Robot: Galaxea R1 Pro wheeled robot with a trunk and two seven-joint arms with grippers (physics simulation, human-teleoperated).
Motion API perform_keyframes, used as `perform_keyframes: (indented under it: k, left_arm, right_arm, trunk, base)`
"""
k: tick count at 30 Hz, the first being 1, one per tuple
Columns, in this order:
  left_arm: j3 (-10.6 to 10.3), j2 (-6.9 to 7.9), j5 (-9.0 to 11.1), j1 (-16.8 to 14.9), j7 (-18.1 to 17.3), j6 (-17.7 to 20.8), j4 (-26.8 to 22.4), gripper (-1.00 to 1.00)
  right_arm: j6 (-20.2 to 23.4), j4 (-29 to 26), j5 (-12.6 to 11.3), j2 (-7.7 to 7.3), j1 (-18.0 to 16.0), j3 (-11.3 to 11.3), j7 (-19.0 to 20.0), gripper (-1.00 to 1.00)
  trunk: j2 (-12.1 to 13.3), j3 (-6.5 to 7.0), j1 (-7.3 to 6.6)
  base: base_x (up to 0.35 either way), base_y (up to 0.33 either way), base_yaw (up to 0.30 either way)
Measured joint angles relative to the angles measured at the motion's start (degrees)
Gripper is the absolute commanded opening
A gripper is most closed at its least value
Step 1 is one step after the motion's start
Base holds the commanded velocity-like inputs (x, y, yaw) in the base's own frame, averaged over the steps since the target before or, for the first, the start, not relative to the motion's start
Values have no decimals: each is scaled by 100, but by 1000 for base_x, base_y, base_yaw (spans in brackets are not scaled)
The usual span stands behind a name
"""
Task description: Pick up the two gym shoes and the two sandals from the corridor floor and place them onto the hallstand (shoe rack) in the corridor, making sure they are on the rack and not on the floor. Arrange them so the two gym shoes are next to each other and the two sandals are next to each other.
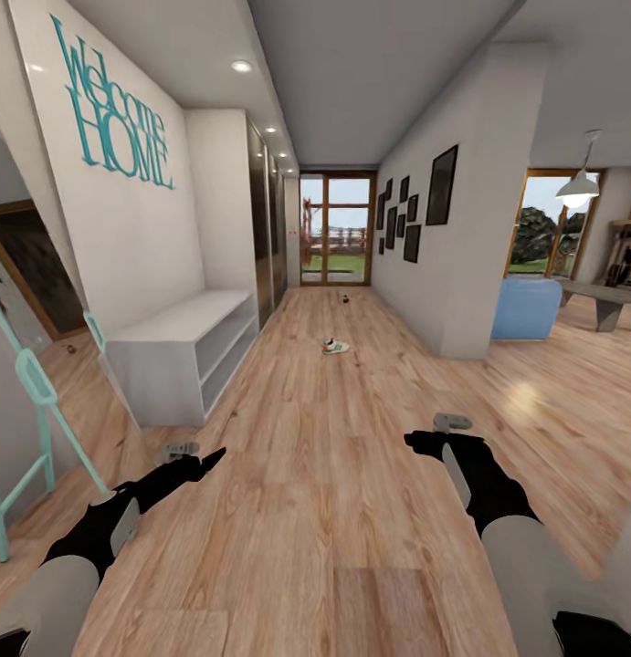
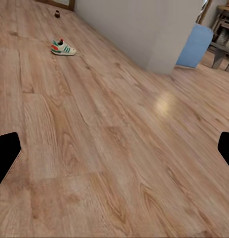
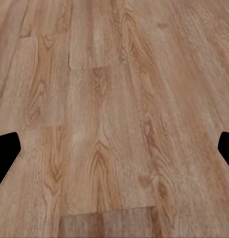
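Observation:
One gym shoe [image 1: 334, 346], white with green stripes and a red-orange heel, lies alone on the corridor floor [image 1: 324, 511] well ahead of me; the left wrist view shows this gym shoe [image 2: 63, 47] too. Farther down the corridor sits a small dark thing [image 1: 345, 297] [image 2: 57, 14], perhaps a sandal, too small to tell. The hallstand [image 1: 183, 347], a low light-grey bench with open shelves, stands against the left wall with nothing on it. My left gripper [image 1: 198, 453] [image 2: 114, 153] and right gripper [image 1: 434, 431] [image 3: 114, 151] hover open over bare planks, holding nothing.
A white wall corner [image 1: 461, 274] juts in on the right, with a blue seat [image 1: 527, 308] beyond it. A teal frame [image 1: 32, 392] leans at the near left. Dark wardrobe doors [image 1: 265, 228] follow the hallstand, and a glass door [image 1: 335, 228] closes the corridor's far end.

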Motion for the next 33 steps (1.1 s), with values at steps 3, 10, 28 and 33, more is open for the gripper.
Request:
perform_keyframes:
  k: [3,10,28,33]
  left_arm:
    - [0,0,0,0,0,-2,0,100]
    - [-1,0,0,0,1,0,1,100]
    - [-10,-8,0,0,5,0,1,100]
    - [-10,-8,0,0,3,0,2,100]
  right_arm:
    - [0,1,0,0,0,0,1,100]
    - [1,5,-6,4,0,-1,1,100]
    - [1,-3,-16,0,0,-1,-9,100]
    - [2,-5,-16,1,-1,-1,-14,100]
  trunk:
    - [0,0,0]
    - [0,0,0]
    - [0,0,0]
    - [0,0,0]
  base:
    - [348,122,0]
    - [348,26,0]
    - [348,1,-3]
    - [348,0,-194]
